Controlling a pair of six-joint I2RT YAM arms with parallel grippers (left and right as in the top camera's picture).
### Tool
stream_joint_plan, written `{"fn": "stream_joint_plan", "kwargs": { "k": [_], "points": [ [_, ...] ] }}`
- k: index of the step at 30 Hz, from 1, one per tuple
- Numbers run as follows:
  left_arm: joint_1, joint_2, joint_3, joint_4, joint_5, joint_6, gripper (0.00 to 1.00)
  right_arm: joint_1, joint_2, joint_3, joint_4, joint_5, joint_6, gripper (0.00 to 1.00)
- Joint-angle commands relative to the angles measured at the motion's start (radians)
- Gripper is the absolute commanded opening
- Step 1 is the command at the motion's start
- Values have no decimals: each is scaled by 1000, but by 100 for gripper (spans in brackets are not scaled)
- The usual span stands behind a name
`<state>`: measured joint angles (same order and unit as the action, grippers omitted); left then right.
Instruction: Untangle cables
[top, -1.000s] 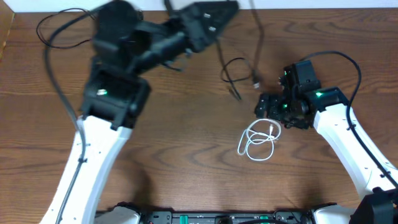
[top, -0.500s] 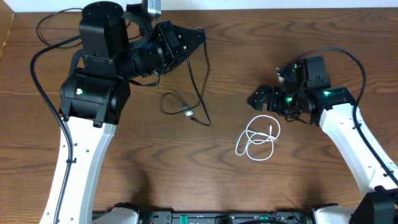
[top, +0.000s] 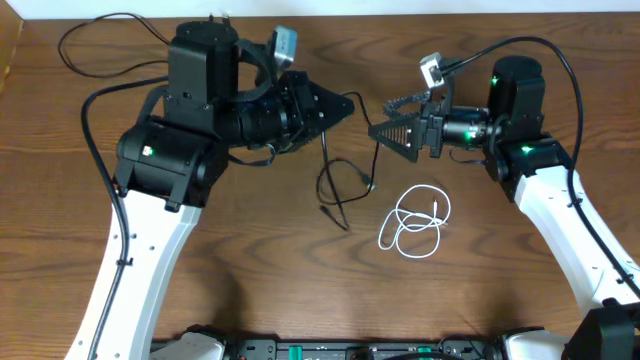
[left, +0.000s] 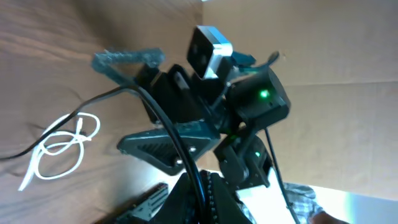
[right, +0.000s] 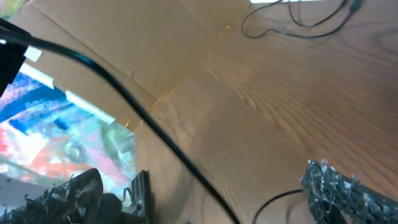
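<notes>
My left gripper (top: 347, 104) is raised over the table's middle and shut on a black cable (top: 337, 177). The cable hangs from it in a loop down to the table. The left wrist view shows the jaws (left: 200, 186) shut on this cable (left: 102, 98). My right gripper (top: 384, 122) is open and empty. It points left at the left gripper, a short way from it. In the right wrist view the black cable (right: 149, 118) crosses between the open fingers (right: 205, 199). The white cable (top: 418, 222) lies coiled and alone on the table, also visible in the left wrist view (left: 56, 149). A second black cable lies at the table's far left corner.
A thin black cable (top: 100, 28) lies looped on the table's far left corner. A thick black arm cable arches over the right arm. The wooden table (top: 300, 290) ends at a pale wall at the back.
My left gripper has come down and back toward me with the black cable, dragging its loop toward the middle. My right gripper has lifted off the table and turned to face left. The white cable has not moved.
</notes>
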<state>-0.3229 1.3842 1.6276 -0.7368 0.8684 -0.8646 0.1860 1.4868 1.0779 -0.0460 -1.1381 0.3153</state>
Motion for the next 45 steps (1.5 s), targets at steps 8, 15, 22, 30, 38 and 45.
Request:
{"fn": "stream_joint_plan", "kwargs": {
  "k": [8,15,22,30,38,45],
  "points": [
    [-3,-11,6,149,126,-77,7,77,-10,5,-131,115,-32,71],
    [-1,-11,6,148,118,-76,7,76,-10,5,-166,115,-32,18],
    [-1,-10,6,117,103,254,17,76,-65,5,-164,167,14,1],
    [-1,-13,6,-92,-335,463,86,56,-201,5,-254,225,-32,1],
    [-1,-39,7,-62,-425,724,91,56,-201,5,-325,100,-190,1],
    [-4,-39,6,-63,-415,219,88,64,-200,5,-297,86,-155,1]
  ]
}}
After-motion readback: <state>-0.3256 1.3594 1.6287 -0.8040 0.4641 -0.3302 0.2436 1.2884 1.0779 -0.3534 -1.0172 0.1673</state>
